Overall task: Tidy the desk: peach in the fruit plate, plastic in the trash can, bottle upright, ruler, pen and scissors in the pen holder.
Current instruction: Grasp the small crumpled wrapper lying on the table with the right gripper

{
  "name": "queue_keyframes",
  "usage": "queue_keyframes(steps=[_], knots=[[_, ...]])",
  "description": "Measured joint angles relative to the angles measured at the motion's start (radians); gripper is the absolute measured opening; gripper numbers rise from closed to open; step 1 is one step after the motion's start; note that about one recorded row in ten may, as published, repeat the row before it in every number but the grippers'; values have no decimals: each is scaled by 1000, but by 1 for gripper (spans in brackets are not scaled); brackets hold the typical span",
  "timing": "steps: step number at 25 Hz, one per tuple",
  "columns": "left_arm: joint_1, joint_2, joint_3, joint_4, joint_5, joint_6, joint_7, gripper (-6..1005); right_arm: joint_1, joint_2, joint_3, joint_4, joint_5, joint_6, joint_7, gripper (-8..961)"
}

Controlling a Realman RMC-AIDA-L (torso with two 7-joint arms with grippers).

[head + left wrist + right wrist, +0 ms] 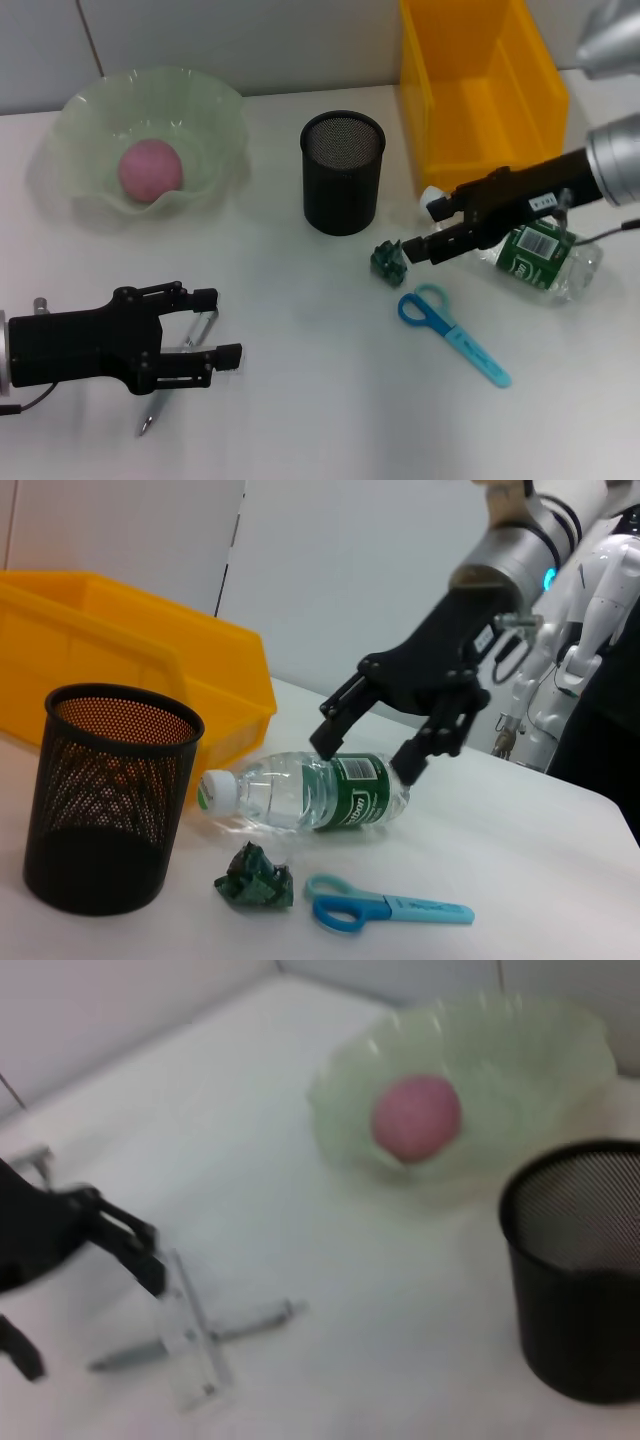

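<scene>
Right pincer (418,232) hangs spread over the lying bottle (545,258); I see my left pincer (222,327) spread above the ruler (196,333) and pen (152,417).

No text can be read; a barcode and white lettering are seen on the green label of the bottle (540,258).

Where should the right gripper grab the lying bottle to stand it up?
Probably around the labelled middle of the bottle, coming from above, where the right gripper hovers open. It lies on its side, cap toward the pen holder; the body is widest there.
</scene>
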Motion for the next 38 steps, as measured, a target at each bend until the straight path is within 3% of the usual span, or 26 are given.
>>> queue_keyframes(steps=[4, 9, 14, 29, 38], knots=[[0, -2, 0, 0, -3, 0, 2, 834, 114, -1, -90, -18, -174, 9, 167, 814], [1, -8, 0, 0, -4, 0, 8, 834, 189, -1, -209, 4, -268, 67, 282, 814], [1, -11, 0, 0, -5, 0, 9, 834, 241, -1, -256, 86, -291, 119, 324, 813], [-6, -10, 0, 0, 1, 0, 6, 833, 252, 7, -417, 264, -240, 322, 342, 812], [-8, -9, 0, 0, 1, 1, 6, 833, 252, 7, -442, 292, -236, 363, 345, 811]])
